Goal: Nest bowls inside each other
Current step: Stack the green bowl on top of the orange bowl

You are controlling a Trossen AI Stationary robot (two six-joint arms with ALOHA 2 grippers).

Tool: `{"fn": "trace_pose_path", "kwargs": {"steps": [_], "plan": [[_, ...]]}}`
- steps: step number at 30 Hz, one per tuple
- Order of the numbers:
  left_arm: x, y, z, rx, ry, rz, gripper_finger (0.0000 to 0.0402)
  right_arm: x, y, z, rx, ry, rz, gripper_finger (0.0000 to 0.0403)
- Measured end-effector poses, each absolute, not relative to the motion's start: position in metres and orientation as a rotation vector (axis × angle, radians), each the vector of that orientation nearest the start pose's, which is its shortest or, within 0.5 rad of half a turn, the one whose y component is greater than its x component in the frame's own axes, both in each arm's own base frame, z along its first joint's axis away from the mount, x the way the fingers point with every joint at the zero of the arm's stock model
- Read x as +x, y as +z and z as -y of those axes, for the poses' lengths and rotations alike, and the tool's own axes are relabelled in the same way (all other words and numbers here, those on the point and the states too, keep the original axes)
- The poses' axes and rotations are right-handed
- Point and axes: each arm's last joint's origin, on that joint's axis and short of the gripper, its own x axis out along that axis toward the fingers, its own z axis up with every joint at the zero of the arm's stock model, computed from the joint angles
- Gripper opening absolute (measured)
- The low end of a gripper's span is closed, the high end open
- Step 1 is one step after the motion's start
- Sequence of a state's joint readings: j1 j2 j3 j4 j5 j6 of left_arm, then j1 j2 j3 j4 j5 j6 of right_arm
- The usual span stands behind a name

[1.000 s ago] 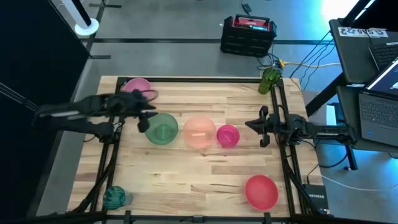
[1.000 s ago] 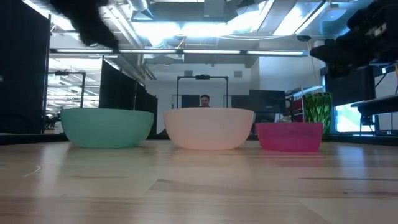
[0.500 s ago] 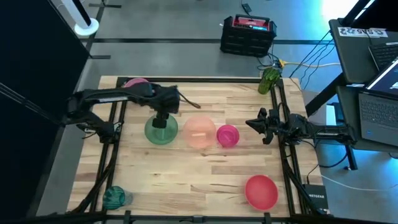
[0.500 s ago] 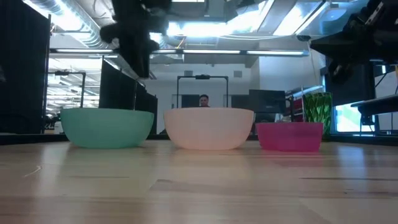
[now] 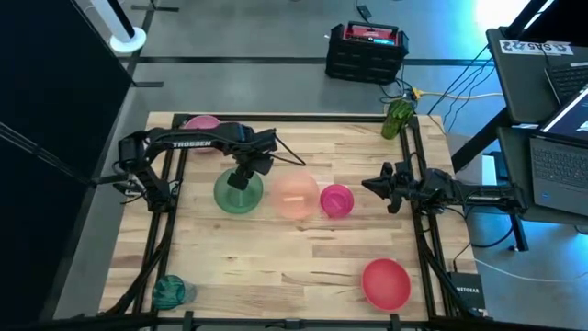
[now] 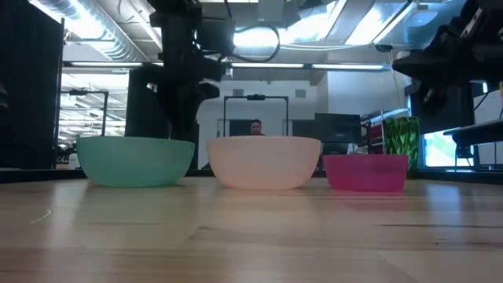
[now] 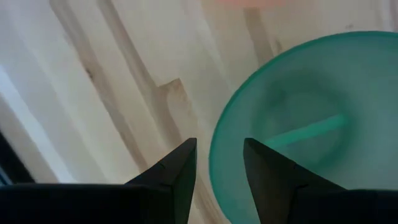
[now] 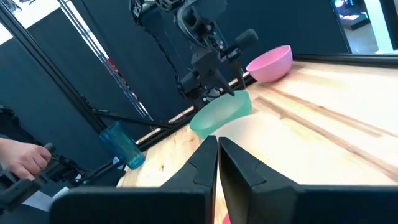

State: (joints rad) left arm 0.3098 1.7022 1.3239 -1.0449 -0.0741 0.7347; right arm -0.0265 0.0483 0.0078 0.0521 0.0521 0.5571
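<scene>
Three bowls stand in a row mid-table: a green bowl (image 5: 239, 194), a pale peach bowl (image 5: 294, 197) and a small magenta bowl (image 5: 336, 199). A red bowl (image 5: 386, 282) sits at the near right. A pink bowl (image 5: 202, 123) at the far left is partly hidden by my left arm. My left gripper (image 7: 219, 143) points down, open, one finger inside and one outside the green bowl's rim (image 7: 214, 163); no touch shows. My right gripper (image 8: 216, 155) waits shut at the right edge.
A teal tumbler (image 5: 170, 291) stands at the near left corner and a green thing (image 5: 400, 118) at the far right corner. Black frame rails (image 5: 162, 230) run along both table sides. A person's hand (image 8: 25, 158) shows beyond the table's near left.
My left gripper has swung from the table's left side toward the right, over the green bowl, has come down to the bowl's rim and has rolled about its own axis. The bowls have stayed in place.
</scene>
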Motion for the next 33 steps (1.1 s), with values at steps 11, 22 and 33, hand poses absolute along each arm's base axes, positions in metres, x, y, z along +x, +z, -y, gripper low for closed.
{"fn": "trace_pose_path", "kwargs": {"steps": [11, 22, 33], "plan": [[0.293, 0.210, -0.099, 0.430, -0.261, -1.503, 0.0119, 0.100, 0.167, 0.004, 0.546, -0.076, 0.028, 0.0000], [0.298, 0.210, -0.105, 0.417, -0.186, -1.449, 0.0119, 0.100, 0.166, 0.004, 0.552, -0.081, 0.016, 0.0000], [0.299, 0.211, -0.119, 0.415, -0.101, -1.414, 0.0119, 0.100, 0.165, 0.004, 0.557, -0.080, 0.011, 0.0000]]}}
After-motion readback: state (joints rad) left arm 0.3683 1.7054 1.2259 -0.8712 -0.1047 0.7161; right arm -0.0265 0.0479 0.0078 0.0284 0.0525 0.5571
